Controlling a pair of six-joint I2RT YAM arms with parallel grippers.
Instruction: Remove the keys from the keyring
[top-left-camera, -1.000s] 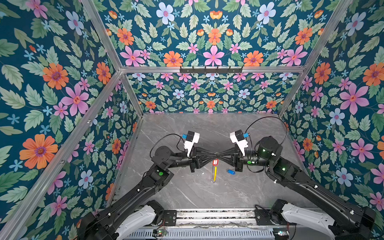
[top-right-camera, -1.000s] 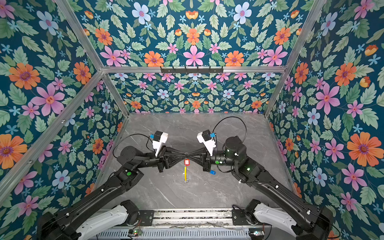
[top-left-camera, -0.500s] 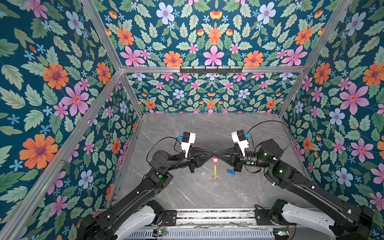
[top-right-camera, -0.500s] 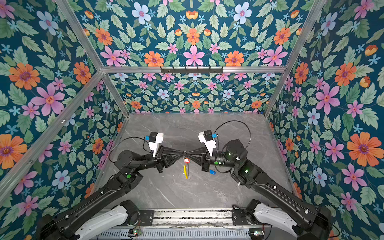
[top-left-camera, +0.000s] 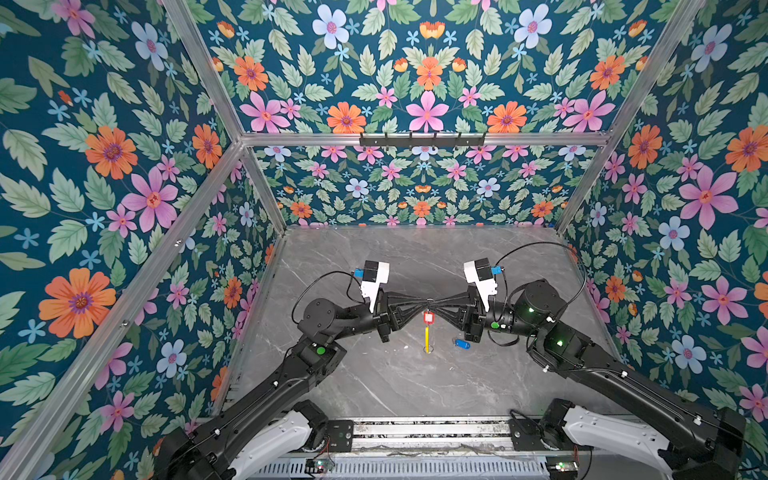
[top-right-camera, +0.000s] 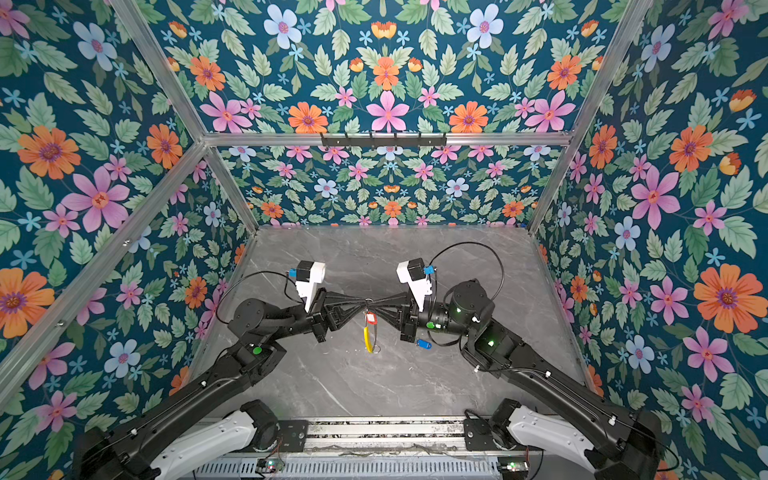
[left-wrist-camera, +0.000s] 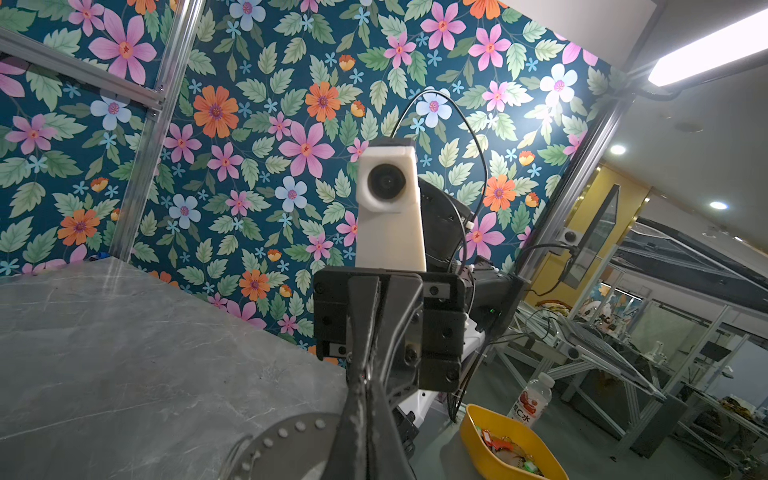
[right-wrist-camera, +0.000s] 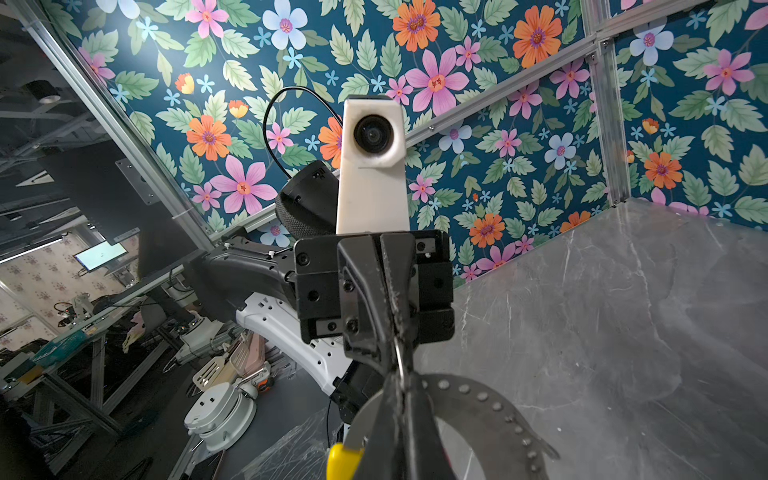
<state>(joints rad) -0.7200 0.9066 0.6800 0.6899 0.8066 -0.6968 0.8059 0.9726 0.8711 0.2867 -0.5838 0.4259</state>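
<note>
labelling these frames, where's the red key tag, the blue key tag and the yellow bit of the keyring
red key tag (top-left-camera: 428, 318): in a top view, middle of the tag
blue key tag (top-left-camera: 462, 343): in a top view, middle of the tag
yellow arc of the keyring (top-left-camera: 427, 336): in a top view, midway along the arc

The wallpaper (top-left-camera: 428, 112) on every wall is dark teal, printed with pink, orange and pale blue flowers among green leaves. The frame bars (top-left-camera: 291, 139) are silvery. The surface (top-left-camera: 415, 386) is grey marble with thin white veins. The left arm (top-left-camera: 270, 386) and the right arm (top-left-camera: 623, 374) are black with white base sections and small green lights. Each wrist camera housing (top-left-camera: 374, 278) is white with a blue plug. The keyring (right-wrist-camera: 469, 401) is grey, dotted with pale studs, with one yellow segment. One key bears a red tag (top-left-camera: 428, 318), the other a blue tag (top-left-camera: 462, 343). The left wrist view shows a yellow bowl (left-wrist-camera: 505, 419).
</note>
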